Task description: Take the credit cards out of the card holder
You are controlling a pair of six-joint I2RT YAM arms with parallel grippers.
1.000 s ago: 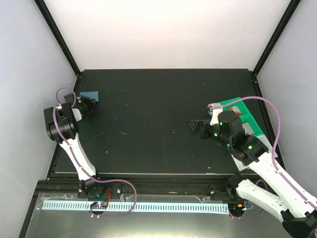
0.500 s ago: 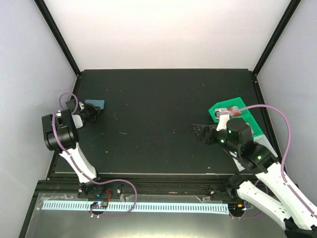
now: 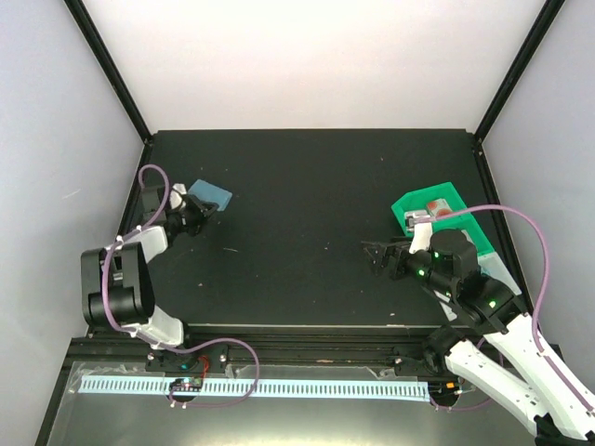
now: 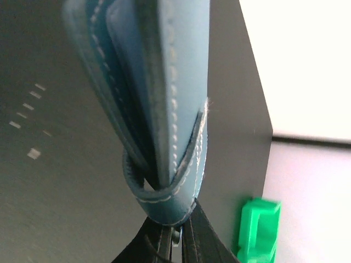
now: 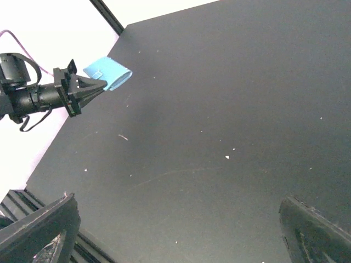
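Black matte table (image 3: 297,186) stretches between the two arms. A purple cable (image 3: 149,177) loops over the left arm. A green compartment tray (image 3: 405,203) sits just behind and to the outer side of the right gripper (image 3: 375,257), near the table's right edge, and a white credit card with a red blotch (image 3: 439,206) lies in it. The right gripper hangs over open tabletop with its fingers (image 5: 38,230) spread wide and holding nothing. It points across at the left gripper (image 3: 201,207), well apart from it.

The left gripper's fingertips are pinched narrow on the fold of the card holder (image 3: 213,195), which juts out beyond them. The holder is light blue with pale stitching along its edges (image 4: 164,109). It is folded shut and seen edge-on from the wrist, its layers pressed together. Whether cards sit between them cannot be told.
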